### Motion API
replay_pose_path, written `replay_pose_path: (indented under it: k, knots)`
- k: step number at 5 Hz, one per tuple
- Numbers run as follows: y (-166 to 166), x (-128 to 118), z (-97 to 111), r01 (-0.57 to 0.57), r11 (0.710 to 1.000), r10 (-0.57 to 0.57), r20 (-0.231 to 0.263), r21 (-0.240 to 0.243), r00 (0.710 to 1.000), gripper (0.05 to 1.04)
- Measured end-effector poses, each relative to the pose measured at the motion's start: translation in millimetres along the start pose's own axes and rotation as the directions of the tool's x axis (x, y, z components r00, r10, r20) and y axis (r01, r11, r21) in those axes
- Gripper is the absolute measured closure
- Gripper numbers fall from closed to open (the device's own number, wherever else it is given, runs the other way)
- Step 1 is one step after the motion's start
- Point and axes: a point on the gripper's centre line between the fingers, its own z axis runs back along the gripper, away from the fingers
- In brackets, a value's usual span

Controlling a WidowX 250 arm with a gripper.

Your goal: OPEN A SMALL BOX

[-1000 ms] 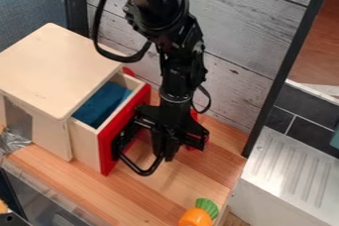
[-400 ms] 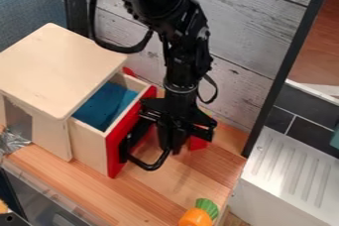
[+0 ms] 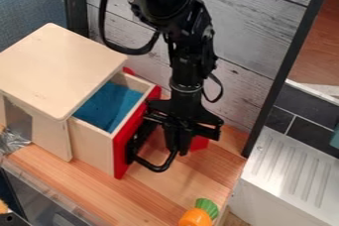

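Observation:
The gripper (image 3: 179,149) hangs down over the wooden counter, right of the drawer's red front (image 3: 121,159), at the right end of the black loop handle (image 3: 157,168). The drawer (image 3: 91,143) stands partly pulled out of the pale wooden box (image 3: 56,66), and blue material (image 3: 109,106) lies inside it. The gripper body hides part of the red front and of the handle.
A red piece (image 3: 198,143) stands partly hidden behind the gripper. An orange and green toy (image 3: 197,216) lies at the counter's front edge. Beyond a black post on the right is a white ribbed surface (image 3: 291,170). A grey plank wall (image 3: 245,31) rises behind.
The gripper has moved to the right, and the red front and handle have moved with it. The drawer is further out of the box, showing more of the blue inside.

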Motion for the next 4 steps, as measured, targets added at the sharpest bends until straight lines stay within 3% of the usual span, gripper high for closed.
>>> replay_pose_path:
  k: [4]
  knots:
    - [-23.0, -24.1, -11.6, 0.071, 0.997, -0.071, -0.035, -0.020, 0.997, 0.963]
